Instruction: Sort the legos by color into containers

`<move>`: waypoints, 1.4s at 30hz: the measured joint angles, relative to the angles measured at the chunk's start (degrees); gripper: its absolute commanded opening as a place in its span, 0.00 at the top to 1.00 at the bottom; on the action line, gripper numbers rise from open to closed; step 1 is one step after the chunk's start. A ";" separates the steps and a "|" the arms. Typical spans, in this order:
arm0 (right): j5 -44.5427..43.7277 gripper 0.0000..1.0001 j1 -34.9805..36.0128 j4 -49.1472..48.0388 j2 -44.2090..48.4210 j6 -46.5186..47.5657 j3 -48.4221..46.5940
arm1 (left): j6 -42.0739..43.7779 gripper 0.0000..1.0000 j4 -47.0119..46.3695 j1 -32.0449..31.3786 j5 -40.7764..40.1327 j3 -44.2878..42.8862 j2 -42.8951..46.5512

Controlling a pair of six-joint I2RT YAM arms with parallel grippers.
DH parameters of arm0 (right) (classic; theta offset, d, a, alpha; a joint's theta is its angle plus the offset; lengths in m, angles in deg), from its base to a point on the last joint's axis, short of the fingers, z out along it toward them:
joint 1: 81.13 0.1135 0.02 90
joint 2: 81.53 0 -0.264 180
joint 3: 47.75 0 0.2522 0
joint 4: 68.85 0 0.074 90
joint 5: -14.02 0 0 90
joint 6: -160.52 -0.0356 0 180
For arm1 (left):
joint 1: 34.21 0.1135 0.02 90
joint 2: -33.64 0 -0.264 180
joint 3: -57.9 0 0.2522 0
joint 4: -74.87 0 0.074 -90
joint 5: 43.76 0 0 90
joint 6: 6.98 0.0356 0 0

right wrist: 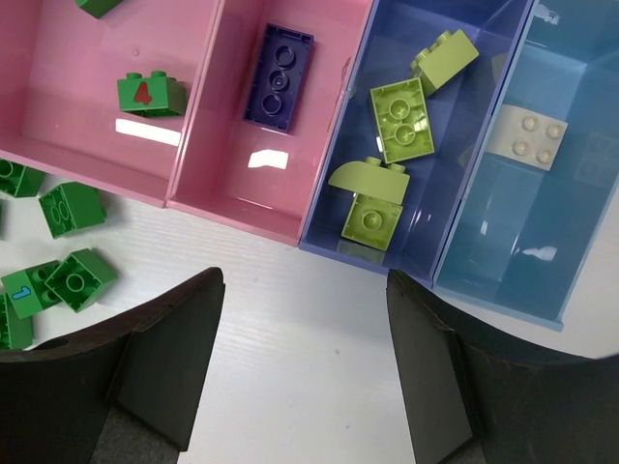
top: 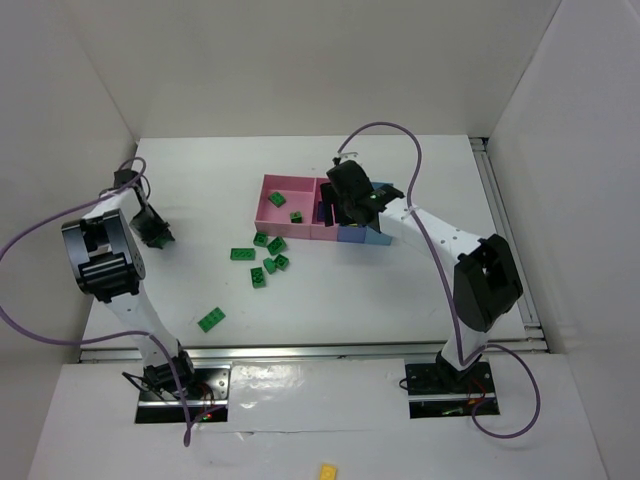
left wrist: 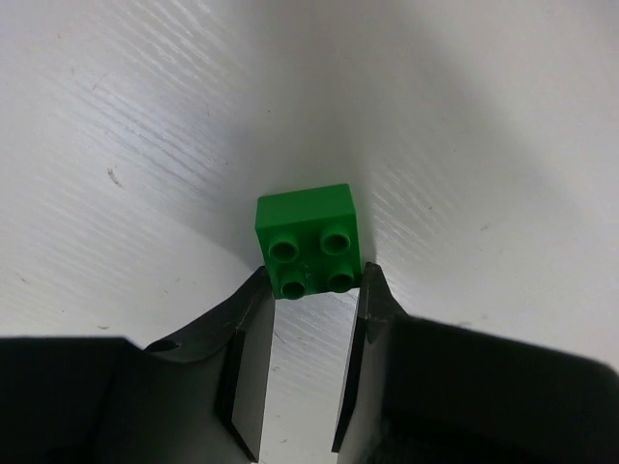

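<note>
My left gripper (left wrist: 315,285) is at the table's left side (top: 155,232), and its tips press the near end of a green lego (left wrist: 308,240) that lies on the white table. My right gripper (right wrist: 305,290) hangs open and empty over the containers (right wrist: 242,220). One pink compartment holds a green lego marked 4 (right wrist: 150,94). The other pink one holds a dark purple lego (right wrist: 279,74). Yellow-green legos (right wrist: 398,119) lie in the blue compartment, and a beige one (right wrist: 527,137) in the light-blue compartment.
Several loose green legos (top: 268,255) lie left of the tray's front, and one more (top: 211,319) sits nearer the left arm's base. White walls close in the table on three sides. A yellow brick (top: 328,471) lies off the table at the bottom.
</note>
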State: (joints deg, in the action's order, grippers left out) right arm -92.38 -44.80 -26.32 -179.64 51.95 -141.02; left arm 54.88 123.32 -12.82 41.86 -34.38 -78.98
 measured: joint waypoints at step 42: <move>-2.80 0.24 0.00 0.57 0.02 -0.07 0.02 | 0.92 0.05 11.13 -33.94 -1.05 -7.87 11.63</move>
State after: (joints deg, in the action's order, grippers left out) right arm -95.18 -44.80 -25.75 -179.61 51.89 -141.00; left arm 55.80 134.45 -46.76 40.81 -42.25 -67.35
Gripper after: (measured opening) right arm 0.754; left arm 0.915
